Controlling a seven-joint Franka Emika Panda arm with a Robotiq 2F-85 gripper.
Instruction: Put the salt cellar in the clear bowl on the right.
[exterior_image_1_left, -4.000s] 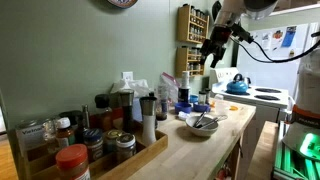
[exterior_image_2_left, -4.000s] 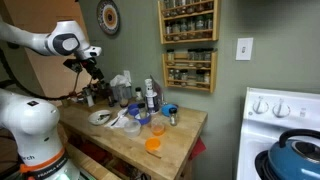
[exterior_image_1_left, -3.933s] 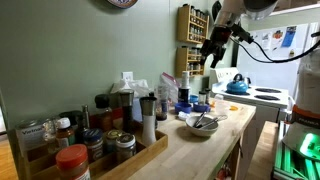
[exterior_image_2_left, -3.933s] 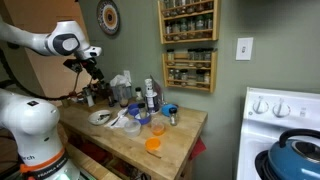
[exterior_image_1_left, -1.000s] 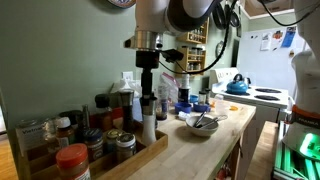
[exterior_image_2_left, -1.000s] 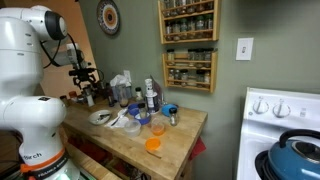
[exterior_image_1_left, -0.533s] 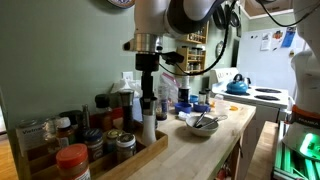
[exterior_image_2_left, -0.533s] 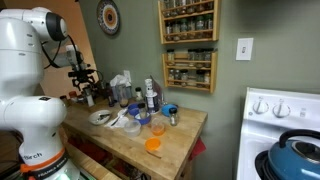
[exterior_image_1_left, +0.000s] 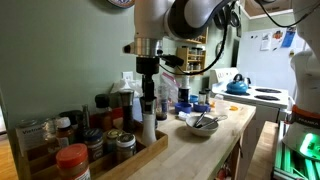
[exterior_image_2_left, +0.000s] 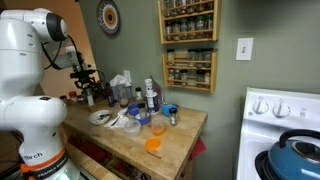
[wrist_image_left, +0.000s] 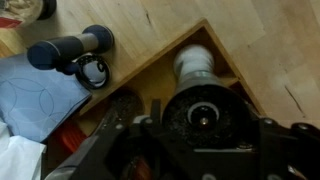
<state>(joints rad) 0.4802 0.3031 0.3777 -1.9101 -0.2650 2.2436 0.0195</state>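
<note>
The salt cellar (exterior_image_1_left: 149, 128) is a slim white shaker with a dark cap, upright at the near corner of the wooden tray (exterior_image_1_left: 150, 152). My gripper (exterior_image_1_left: 148, 104) comes straight down over it, fingers on either side of the cap. From the wrist camera, the round dark cap (wrist_image_left: 205, 112) fills the gap of my gripper (wrist_image_left: 205, 120), and the white body (wrist_image_left: 193, 65) shows beyond it. The jaws are still closing on the cap. A clear-looking bowl (exterior_image_2_left: 131, 126) sits further along the counter. My gripper (exterior_image_2_left: 84, 84) is small at the counter's far end.
Dark bottles and jars (exterior_image_1_left: 110, 118) crowd the tray beside the shaker, with a red-lidded jar (exterior_image_1_left: 72, 160) in front. A pale bowl holding utensils (exterior_image_1_left: 200, 124) stands past the tray. Blue bowls (exterior_image_2_left: 168, 110) and an orange cup (exterior_image_2_left: 153, 144) are on the counter. A blue tissue box stands outside the tray.
The jaws have started closing on the shaker's cap over the last second. The arm has barely shifted, and the shaker still stands in the tray.
</note>
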